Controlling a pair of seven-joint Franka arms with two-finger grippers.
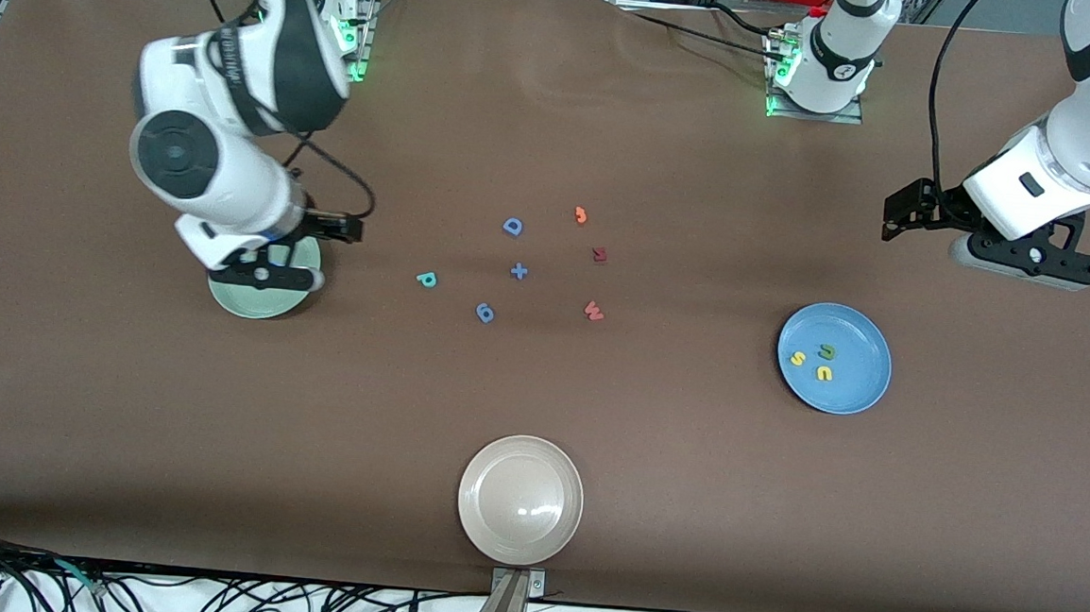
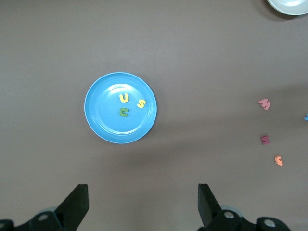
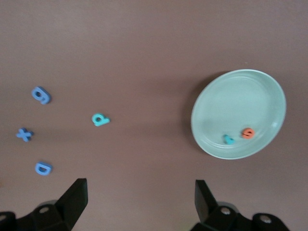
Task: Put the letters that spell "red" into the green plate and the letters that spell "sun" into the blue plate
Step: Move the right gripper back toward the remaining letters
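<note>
Front view: blue plate (image 1: 866,387) sits toward the left arm's end of the table and holds all three "sun" letters: yellow "s" (image 1: 797,358), yellow "u" (image 1: 824,372), dark green "n" (image 1: 827,351), clustered close together near the plate's middle. Left wrist view confirms the same three inside the plate, none on the rim.

Green plate (image 1: 266,305) is toward the right arm's end, mostly covered by the arm in the front view. Right wrist view shows it clearly: orange "e" (image 3: 248,132) and small teal "r" (image 3: 228,139) lie in it side by side, near the rim.

Teal "d" (image 1: 426,280) is not in a plate; it lies on the bare table between the green plate and the loose letters in the middle.

Loose on the table mid-way: blue capital D (image 1: 512,226), blue plus (image 1: 519,270), blue 9-shaped piece (image 1: 485,313), orange hooked piece (image 1: 581,215), dark red piece (image 1: 599,253), red W (image 1: 593,311).

Beige plate (image 1: 520,500) stands nearest the front camera, nothing in it.

Right gripper (image 3: 139,195) hangs over the green plate's edge, fingers spread wide, holding nothing. Left gripper (image 2: 142,202) hangs over the table at the left arm's end, fingers spread wide, holding nothing; that arm waits.
</note>
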